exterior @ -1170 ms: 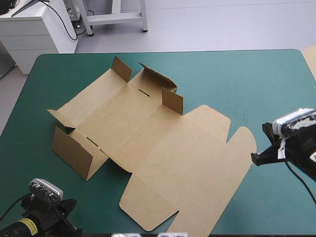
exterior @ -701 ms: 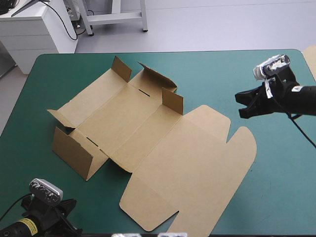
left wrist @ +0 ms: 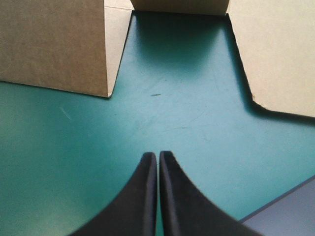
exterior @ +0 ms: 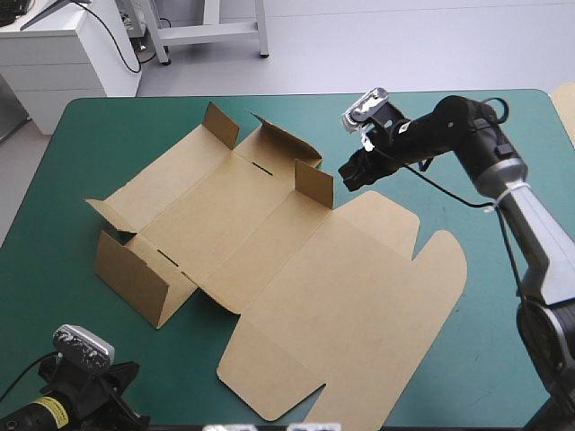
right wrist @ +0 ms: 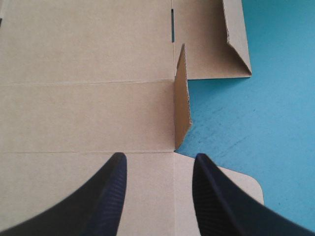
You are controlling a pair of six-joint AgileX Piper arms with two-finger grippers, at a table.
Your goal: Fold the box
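Observation:
The brown box (exterior: 269, 242) lies mostly flat in the middle of the teal-green table. Its lid (exterior: 359, 296) is spread flat toward the near right. A long wall (exterior: 135, 278) stands raised at the near left, and small flaps stand up along the far side. My right gripper (exterior: 346, 175) hovers open just right of one small upright flap (exterior: 314, 182). In the right wrist view that flap (right wrist: 182, 105) stands ahead of the open gripper (right wrist: 158, 160), with board under the fingers. My left gripper (left wrist: 158, 156) is shut over bare cover, short of the raised wall (left wrist: 54, 44).
The left arm (exterior: 85, 395) rests at the table's near left corner, close to the near edge (left wrist: 285, 206). Bare teal-green cover (exterior: 467, 144) runs right of the box. A strip of more board (exterior: 566, 108) shows at the far right edge.
My right arm has swung from the table's near right side to the far side, then left to the box's small upright flap. The left arm and the box have not moved.

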